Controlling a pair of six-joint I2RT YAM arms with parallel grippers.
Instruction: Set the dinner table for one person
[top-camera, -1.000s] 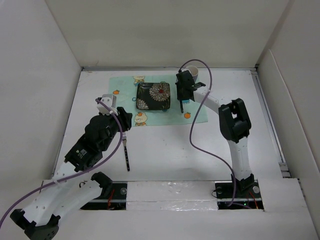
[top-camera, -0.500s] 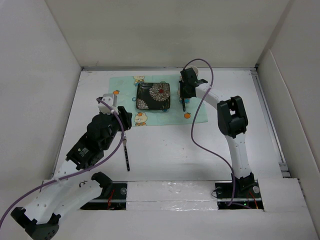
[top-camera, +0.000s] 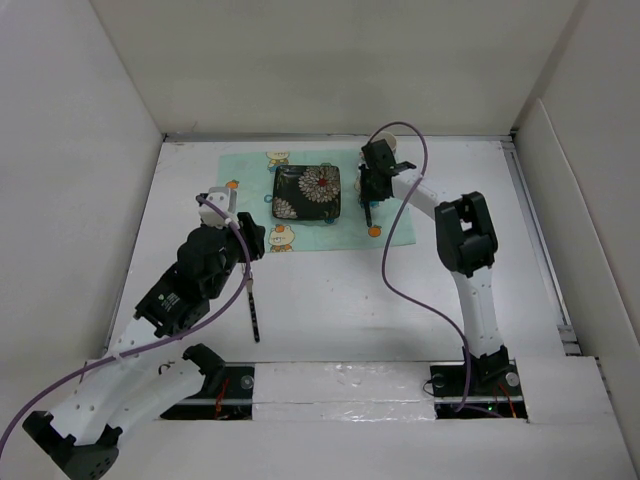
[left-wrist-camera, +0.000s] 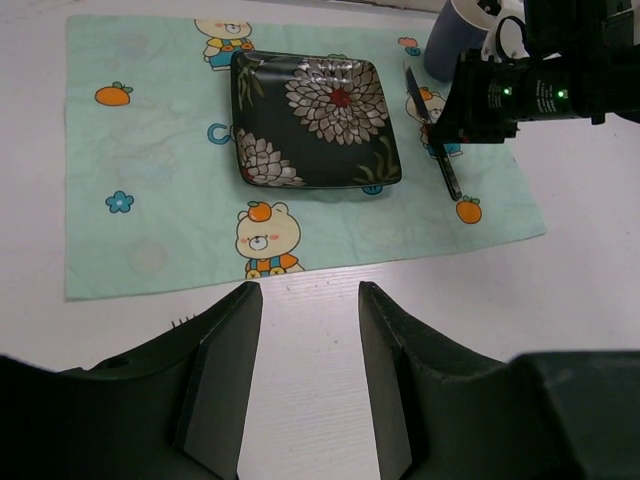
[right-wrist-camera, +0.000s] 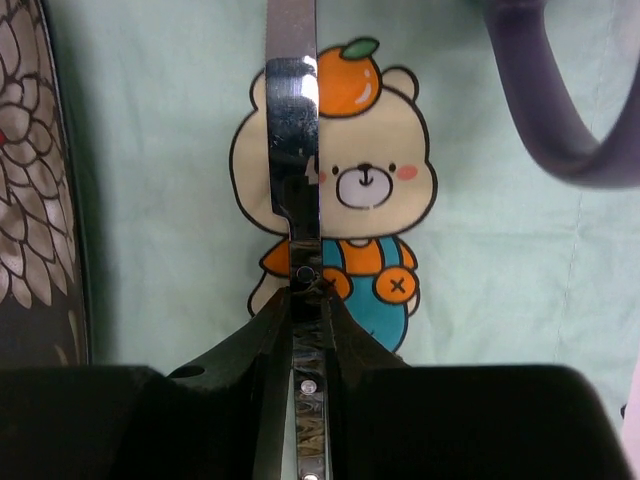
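The placemat (left-wrist-camera: 150, 150) is mint green with bears and oranges. The plate (left-wrist-camera: 315, 120) is black with white flowers. The knife (right-wrist-camera: 292, 120) has a silver blade; the cup (left-wrist-camera: 455, 45) seems dark blue. The tabletop (top-camera: 330, 290) is white.

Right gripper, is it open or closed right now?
Shut on the knife: the right wrist view shows the right gripper pinching its handle from both sides, blade over the placemat.

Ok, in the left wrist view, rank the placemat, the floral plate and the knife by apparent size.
Largest: mint-green placemat
Next: black floral plate
Smallest: knife, though the right claw covers part of it
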